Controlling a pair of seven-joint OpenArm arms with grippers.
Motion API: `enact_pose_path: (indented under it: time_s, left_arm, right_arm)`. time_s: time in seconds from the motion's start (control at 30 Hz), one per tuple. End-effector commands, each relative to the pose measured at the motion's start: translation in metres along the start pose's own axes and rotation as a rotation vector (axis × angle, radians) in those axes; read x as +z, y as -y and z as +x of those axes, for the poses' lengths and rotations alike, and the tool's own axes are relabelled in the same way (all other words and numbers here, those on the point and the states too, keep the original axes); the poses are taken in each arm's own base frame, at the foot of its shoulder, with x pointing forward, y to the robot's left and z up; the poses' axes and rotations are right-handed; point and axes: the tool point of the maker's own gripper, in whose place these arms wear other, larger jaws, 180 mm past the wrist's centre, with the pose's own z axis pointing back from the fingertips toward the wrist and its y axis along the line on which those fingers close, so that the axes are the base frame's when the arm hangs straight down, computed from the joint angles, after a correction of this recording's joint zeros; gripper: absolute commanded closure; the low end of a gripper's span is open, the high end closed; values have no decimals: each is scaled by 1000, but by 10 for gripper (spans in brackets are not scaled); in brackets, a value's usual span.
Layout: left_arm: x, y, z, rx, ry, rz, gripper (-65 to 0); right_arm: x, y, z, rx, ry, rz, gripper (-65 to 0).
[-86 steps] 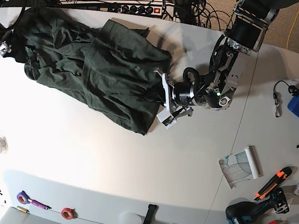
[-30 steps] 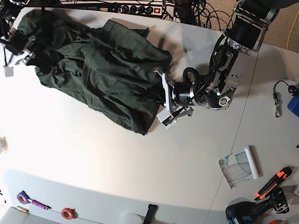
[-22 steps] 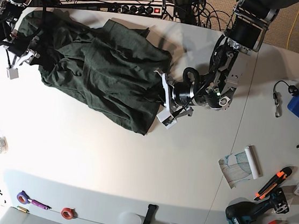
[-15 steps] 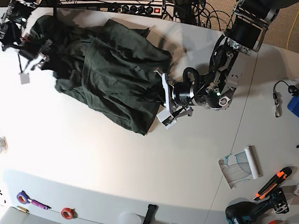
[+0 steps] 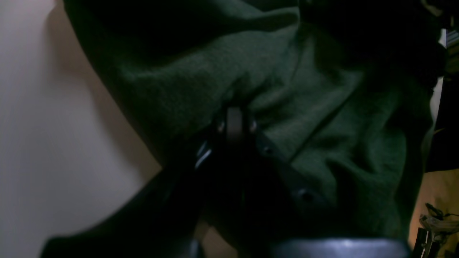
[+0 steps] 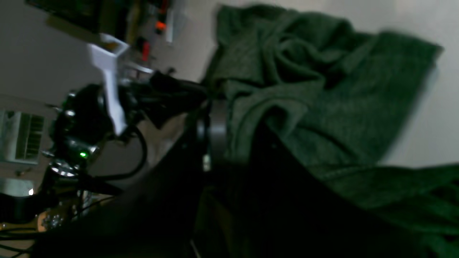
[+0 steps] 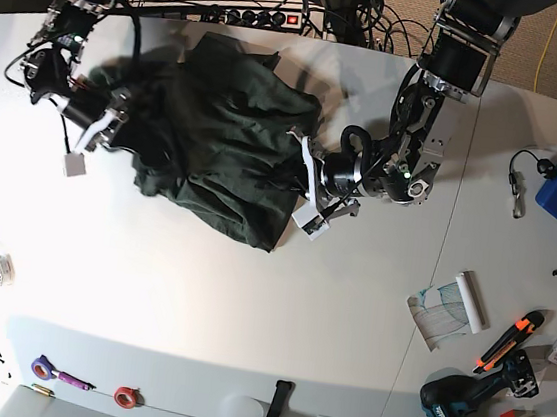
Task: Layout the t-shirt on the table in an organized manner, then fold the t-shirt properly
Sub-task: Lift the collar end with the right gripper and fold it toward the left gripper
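Base view alone takes in the whole pale surface (image 7: pixel 199 290), with the dark green t-shirt (image 7: pixel 217 131) bunched in a heap on its far half, between the two arms. The left tool (image 7: pixel 306 187) is clenched on the heap's near edge; the left wrist view shows cloth puckering around its closed fingers (image 5: pixel 233 122). The right tool (image 7: pixel 97 125) grasps the opposite side, and its blurred wrist view shows cloth draped over it. A cordless drill (image 7: pixel 463 396) and a red tape roll (image 7: pixel 125 395), seen only from above, sit near the front edge.
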Motion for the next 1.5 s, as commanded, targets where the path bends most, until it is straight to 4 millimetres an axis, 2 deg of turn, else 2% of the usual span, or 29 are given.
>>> enact_pose_path:
  time_s: [0.0,0.17,0.37,0.47,0.67,0.77,0.93,1.1,1.37,1.4,1.47]
  left_arm:
    - [2,-7,-7,-15,-45,35,0]
    - [1,-3,-19,4,-60,28,0]
    - [1,-2,-19,5,-61,27,0]
    - [1,-2,-20,6,-61,27,0]
    - [1,-2,-20,6,-62,27,0]
    - [1,-2,-20,6,-61,27,0]
    - [1,-2,-20,6,-62,27,0]
    - [1,-1,-22,10,-65,26,0]
    - [1,1,-27,18,-71,22,0]
    - [1,1,-28,19,-72,21,0]
    - [1,2,-30,21,-73,17,0]
  right_arm:
    - [0,-14,20,44,58,37,0]
    - [-13,-43,27,104,99,93,0]
    - [-32,-67,34,121,151,154,0]
    - [-46,-62,28,125,120,108,0]
    - [-68,-35,2,144,0,-71,0]
    - [-79,-35,0,165,0,-91,0]
    - [-103,-49,3,240,8,-75,0]
    - [-124,-51,-5,339,-67,-123,0]
    - [-139,-46,-14,393,-142,-205,0]
    - [-140,-47,-15,395,-145,-201,-49]
    - [-141,-50,-14,394,-137,-187,-215]
